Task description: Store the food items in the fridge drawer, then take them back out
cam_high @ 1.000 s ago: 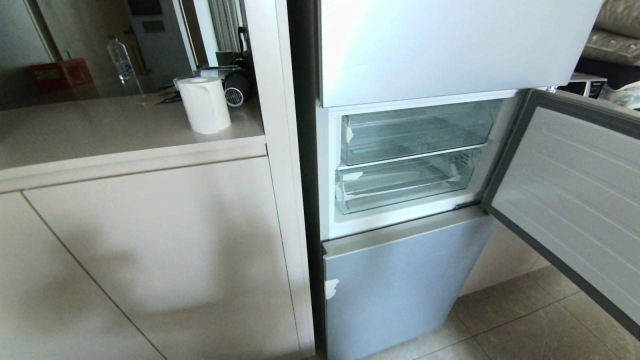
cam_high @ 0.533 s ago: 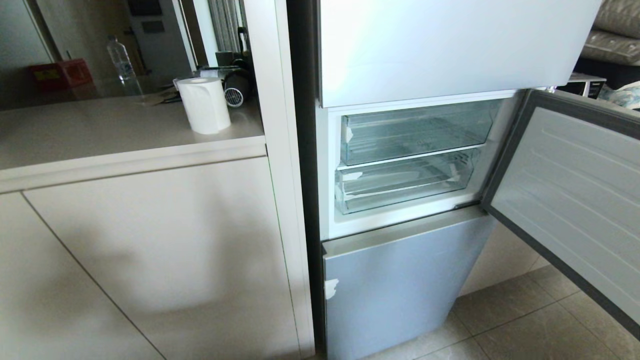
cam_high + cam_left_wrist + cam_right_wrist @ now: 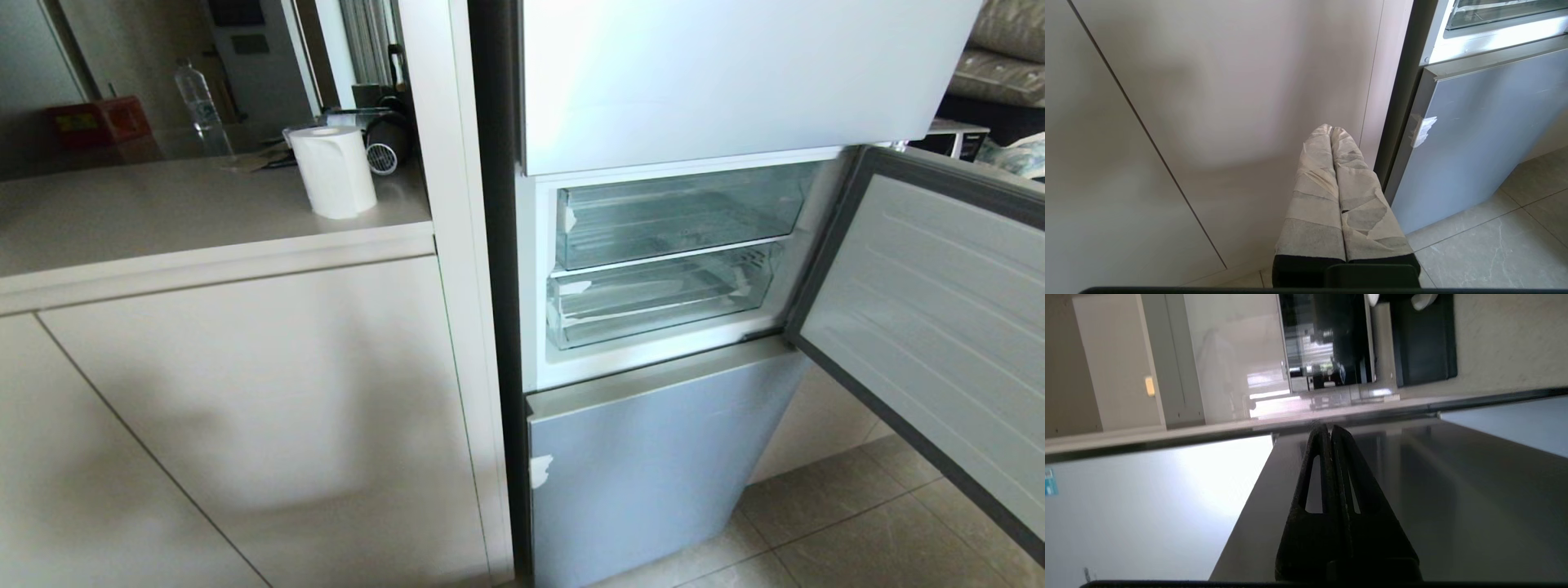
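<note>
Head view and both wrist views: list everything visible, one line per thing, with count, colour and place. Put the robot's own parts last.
Fridge drawer: one, clear, lower bin in the open fridge compartment, pushed in.
Shallower tray: one, clear, directly above the drawer.
Open fridge door: one, pale grey inside, swung out on the right.
Closed door panels: two, blue-grey, above and below the open compartment.
Paper towel roll: one, white, upright on the counter.
Water bottle: one, clear, far back on the left.
Red box: one, beside the bottle.
Food items: none visible.
Left gripper: taped fingers shut, before the cabinet front.
Right gripper: black fingers shut, empty.
</note>
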Motion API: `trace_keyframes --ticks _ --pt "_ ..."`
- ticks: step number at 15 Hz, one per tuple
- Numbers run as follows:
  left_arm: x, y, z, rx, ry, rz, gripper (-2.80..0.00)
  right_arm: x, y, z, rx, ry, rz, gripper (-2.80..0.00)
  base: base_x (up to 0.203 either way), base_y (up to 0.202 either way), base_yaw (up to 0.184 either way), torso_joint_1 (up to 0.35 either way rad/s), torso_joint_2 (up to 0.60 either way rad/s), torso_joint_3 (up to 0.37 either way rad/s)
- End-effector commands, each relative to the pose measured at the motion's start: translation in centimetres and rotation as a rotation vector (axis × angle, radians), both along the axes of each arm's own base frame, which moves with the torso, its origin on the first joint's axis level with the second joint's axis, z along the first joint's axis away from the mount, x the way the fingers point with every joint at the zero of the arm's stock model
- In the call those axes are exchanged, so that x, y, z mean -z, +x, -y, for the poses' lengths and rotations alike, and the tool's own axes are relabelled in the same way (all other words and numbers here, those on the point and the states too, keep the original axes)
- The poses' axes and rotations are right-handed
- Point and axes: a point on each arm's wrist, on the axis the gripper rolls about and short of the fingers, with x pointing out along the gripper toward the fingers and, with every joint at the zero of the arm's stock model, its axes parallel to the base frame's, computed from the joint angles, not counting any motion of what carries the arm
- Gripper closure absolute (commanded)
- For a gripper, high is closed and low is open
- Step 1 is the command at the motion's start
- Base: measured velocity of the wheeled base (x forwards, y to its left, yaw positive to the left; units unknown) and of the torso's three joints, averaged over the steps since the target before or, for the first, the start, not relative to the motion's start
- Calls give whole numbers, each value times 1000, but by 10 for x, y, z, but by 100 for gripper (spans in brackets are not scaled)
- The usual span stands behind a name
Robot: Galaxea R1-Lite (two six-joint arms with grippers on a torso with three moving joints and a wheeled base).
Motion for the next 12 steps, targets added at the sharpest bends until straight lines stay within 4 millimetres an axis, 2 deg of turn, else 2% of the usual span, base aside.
trace_keyframes --ticks 1,5,7,10,12 --pt "0 0 0 -1 0 1 0 -23 2 -17 -27 -57 11 0 0 0 0 0 0 0" --pt "0 0 0 -1 0 1 0 -63 14 -35 -75 -168 42 0 0 0 0 0 0 0" --pt "0 0 0 -1 0 1 0 -73 16 -37 -83 -186 64 0 0 0 0 0 0 0" --pt "0 0 0 -1 0 1 0 -89 20 -53 -112 -212 92 0 0 0 0 0 0 0" --pt "0 0 0 -1 0 1 0 -108 22 -63 -132 -239 115 0 0 0 0 0 0 0"
